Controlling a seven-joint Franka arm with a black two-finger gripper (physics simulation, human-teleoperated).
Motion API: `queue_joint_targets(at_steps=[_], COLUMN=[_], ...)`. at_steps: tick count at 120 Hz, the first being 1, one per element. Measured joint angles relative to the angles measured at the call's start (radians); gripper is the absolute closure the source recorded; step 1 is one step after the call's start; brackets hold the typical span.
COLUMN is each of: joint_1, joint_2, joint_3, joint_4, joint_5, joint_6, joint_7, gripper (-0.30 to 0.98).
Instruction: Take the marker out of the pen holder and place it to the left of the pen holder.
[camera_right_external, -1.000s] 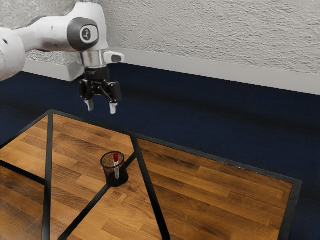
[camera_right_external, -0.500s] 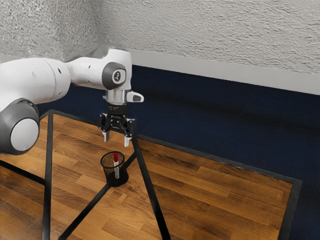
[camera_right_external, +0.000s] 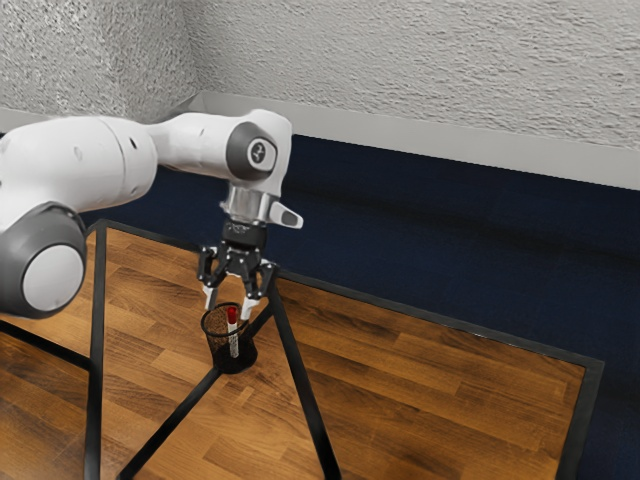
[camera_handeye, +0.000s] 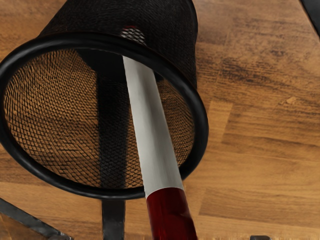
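My gripper (camera_right_external: 228, 306) stands open at the rim of the black mesh pen holder, its fingertips apart at the height of the marker's red end. The marker (camera_right_external: 233, 340), white with a red cap, leans inside the upright pen holder (camera_right_external: 240, 362). In the wrist view the marker (camera_handeye: 150, 125) runs up out of the holder, its red cap large and near the hand, past the round black rim of the pen holder (camera_handeye: 201, 117). Whether a fingertip touches the rim or cap, I cannot tell.
The wooden table (camera_right_external: 430, 390) has black inlaid strips and a dark edge (camera_right_external: 450, 325). Its bare wood surrounds the holder. Beyond it lie a dark blue floor (camera_right_external: 420, 230) and a pale wall (camera_right_external: 420, 70).
My arm has come over the table from the exterior view's upper left and lowered the open gripper to the top of the pen holder. The holder and marker have stayed in place.
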Motion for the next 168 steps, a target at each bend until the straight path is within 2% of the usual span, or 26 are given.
queue_joint_targets(at_steps=[20,52,69,93,105,119,133,150,168], joint_1=[0.01,0.033,0.022,0.048,0.119,0.222,0.294,0.333,0.342], joint_2=[0.057,0.073,0.058,-0.133,-0.075,0.033,0.053,0.032,0.024], joint_3=[0.003,0.008,-0.003,-0.067,-0.075,-0.077,-0.078,-0.08,-0.079], joint_4=[0.06,0.07,0.093,0.092,0.209,0.257,0.145,-0.02,-0.084], joint_5=[-0.002,-0.002,-0.001,0.002,-0.002,-0.013,-0.025,-0.054,-0.074], joint_6=[-0.03,-0.053,-0.097,-0.163,-0.17,-0.073,0.115,0.352,0.469], joint_7=[-0.029,-0.057,-0.062,-0.066,-0.067,-0.056,-0.026,0.041,0.107], gripper=[0.41,0.67,0.73,0.77,0.78,0.79,0.79,0.78,0.67])
